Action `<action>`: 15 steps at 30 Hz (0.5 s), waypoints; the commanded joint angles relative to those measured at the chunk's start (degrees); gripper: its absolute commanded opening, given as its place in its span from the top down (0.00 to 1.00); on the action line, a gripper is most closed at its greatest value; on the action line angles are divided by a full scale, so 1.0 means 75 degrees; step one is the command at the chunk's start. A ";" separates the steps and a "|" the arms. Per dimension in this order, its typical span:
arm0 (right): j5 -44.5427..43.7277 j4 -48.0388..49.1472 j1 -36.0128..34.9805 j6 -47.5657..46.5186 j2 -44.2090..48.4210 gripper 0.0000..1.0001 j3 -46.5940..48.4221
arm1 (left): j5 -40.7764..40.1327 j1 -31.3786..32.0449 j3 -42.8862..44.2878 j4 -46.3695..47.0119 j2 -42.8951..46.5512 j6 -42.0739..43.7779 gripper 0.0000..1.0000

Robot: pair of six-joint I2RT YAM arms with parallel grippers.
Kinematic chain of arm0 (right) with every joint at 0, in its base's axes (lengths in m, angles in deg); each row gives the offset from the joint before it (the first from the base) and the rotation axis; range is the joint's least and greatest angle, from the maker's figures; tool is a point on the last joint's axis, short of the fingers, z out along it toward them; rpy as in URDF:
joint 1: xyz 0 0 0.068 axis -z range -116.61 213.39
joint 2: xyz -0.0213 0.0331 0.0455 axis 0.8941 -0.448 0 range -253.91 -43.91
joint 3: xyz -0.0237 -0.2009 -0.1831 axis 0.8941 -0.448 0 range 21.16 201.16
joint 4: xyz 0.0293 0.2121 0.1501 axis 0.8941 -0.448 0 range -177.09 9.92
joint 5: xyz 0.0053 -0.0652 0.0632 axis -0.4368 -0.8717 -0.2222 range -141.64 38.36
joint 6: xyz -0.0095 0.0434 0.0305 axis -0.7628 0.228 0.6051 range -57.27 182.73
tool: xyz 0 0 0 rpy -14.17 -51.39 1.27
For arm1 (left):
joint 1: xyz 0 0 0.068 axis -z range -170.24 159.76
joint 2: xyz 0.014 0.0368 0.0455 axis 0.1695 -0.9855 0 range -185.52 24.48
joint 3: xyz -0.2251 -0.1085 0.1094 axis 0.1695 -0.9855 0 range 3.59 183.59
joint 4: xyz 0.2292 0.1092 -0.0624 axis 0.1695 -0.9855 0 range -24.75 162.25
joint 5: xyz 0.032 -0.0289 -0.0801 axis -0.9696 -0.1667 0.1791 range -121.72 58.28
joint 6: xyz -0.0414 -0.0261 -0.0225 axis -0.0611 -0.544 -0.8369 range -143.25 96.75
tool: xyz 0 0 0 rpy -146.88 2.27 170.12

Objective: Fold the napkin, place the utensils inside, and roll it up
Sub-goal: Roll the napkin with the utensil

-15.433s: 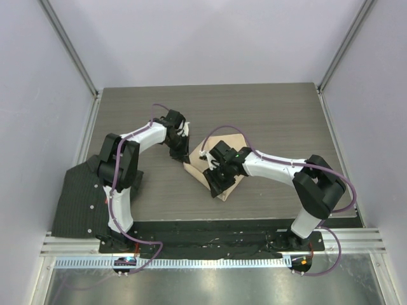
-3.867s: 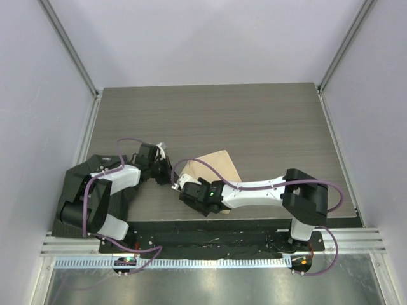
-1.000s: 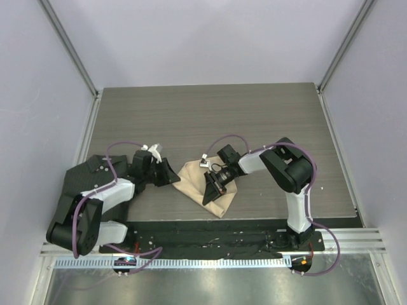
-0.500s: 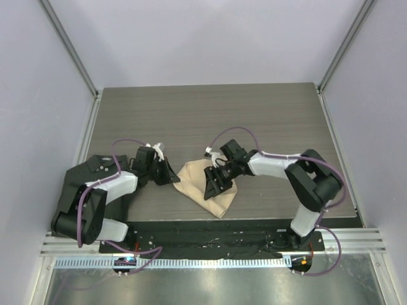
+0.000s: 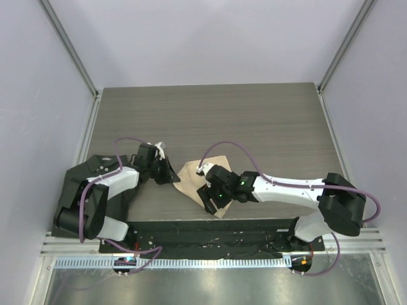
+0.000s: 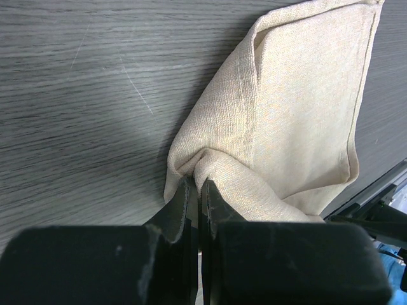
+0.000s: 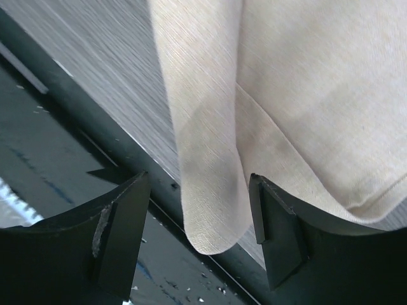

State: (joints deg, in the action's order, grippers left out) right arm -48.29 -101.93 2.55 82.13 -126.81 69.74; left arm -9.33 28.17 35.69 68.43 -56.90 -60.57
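Napkin cloth, beige and doubled over in layers, is lying on the grey wood-grain bench, toward 6 o'clock from the bench's middle. The left hand is sitting at the napkin's 9 o'clock corner with its fingers pressed tight together. In the left wrist view that hand is pinching a small bunched fold of the napkin, and the rest of the cloth is spreading flat toward 1 o'clock over the bench, showing a stitched hem.

The right hand is hovering over the napkin's 5 o'clock end, close to the bench's front edge. In the right wrist view its fingers are standing wide apart and gripping nothing. The napkin is passing between them, and its rounded folded corner is poking out past the bench over the dark strip at the front.
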 commanded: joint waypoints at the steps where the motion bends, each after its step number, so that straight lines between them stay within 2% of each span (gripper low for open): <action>1: -0.1162 -0.0251 -0.0290 0.0366 -0.0103 0.29 -0.0043 | -0.0079 0.0029 0.0103 -0.0417 -0.0153 0.0054 1.00; 7: -0.0553 -0.0403 -0.0443 0.0600 -0.0420 0.36 0.0015 | -0.0149 0.0029 0.0138 -0.0487 -0.0106 0.0054 1.00; 11: 0.0009 -0.0638 -0.0443 0.1069 -0.0455 0.58 0.0073 | -0.0185 0.0029 0.0173 -0.0581 -0.0047 0.0054 1.00; 15: 0.0477 -0.0685 -0.0408 0.1596 -0.0280 0.67 0.0109 | -0.0173 0.0029 0.0209 -0.0651 -0.0035 0.0078 1.00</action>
State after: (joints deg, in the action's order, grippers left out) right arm -48.94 -105.87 -0.31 88.95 -130.30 69.26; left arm -9.20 28.17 36.37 67.21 -57.17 -60.55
